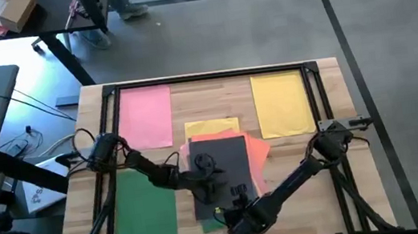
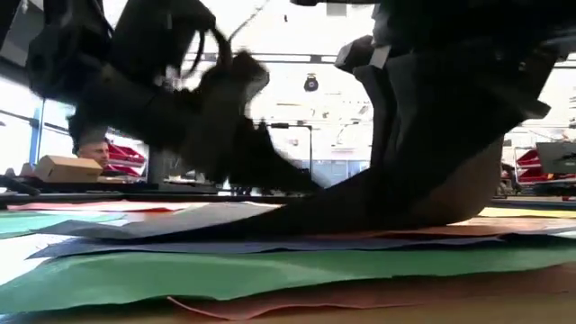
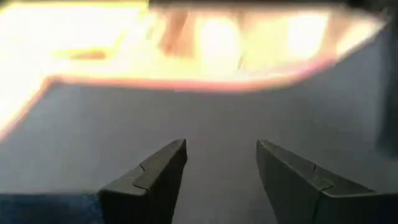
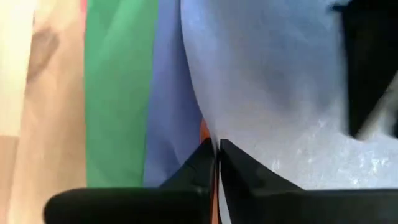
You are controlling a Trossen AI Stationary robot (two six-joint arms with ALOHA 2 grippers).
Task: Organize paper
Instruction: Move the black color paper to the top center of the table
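We see the right tool [image 4: 216, 163] pinching the dark grey sheet [image 1: 223, 163] at the stack's near edge. The left tool [image 3: 221, 180] hovers over that sheet, fingers moderately apart.

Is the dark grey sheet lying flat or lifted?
Lifted at one edge: the right hand, shut on the dark grey sheet, curls it up off the stack in the low view.

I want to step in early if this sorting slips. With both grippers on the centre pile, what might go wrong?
1. The right gripper is shut on the dark grey sheet, whose edge curls up in the low view; pulling while the left gripper stays over it could crease or tear it.
2. Blue, green and orange sheets lie loosely underneath; dragging could shift them.
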